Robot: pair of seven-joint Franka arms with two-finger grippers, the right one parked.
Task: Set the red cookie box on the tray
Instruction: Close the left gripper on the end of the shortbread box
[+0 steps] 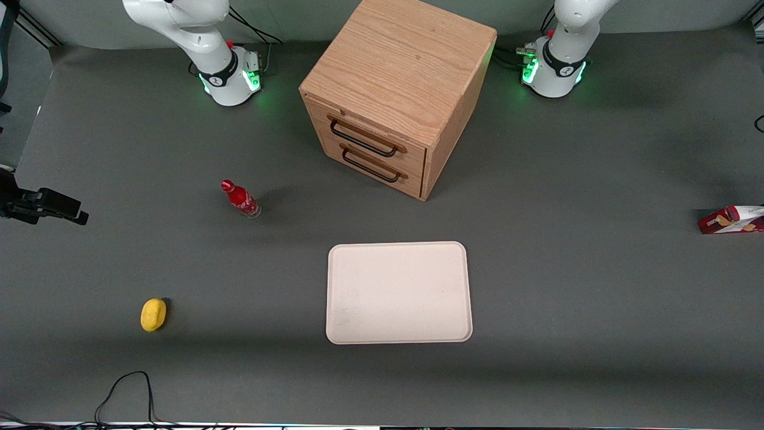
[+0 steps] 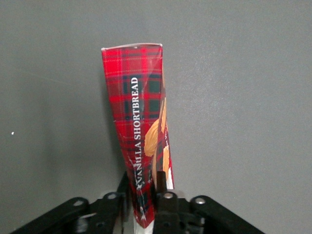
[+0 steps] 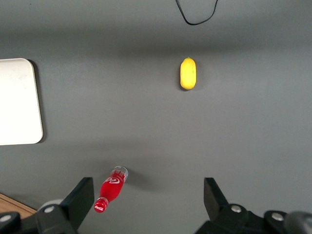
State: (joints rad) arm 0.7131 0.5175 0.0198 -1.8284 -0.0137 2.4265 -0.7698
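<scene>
While gripper (image 2: pixel 148 207) clamps red cookie box (image 2: pixel 141 131) (tartan carton), tray (image 1: pixel 399 292) well apart, bare

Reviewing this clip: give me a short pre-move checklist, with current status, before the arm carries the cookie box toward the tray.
1. Box in the grasp: ok. The hand sits at one end of the red cookie box, fingers on either side of it.
2. Box lifted off the table: cannot tell.
3. Tray free to receive: ok. The tray holds nothing.
4. Path obstacles: ok. The red bottle and the yellow object lie toward the parked arm's end.
5. Drawer cabinet: ok, farther from the front camera than the tray, both drawers shut.
</scene>
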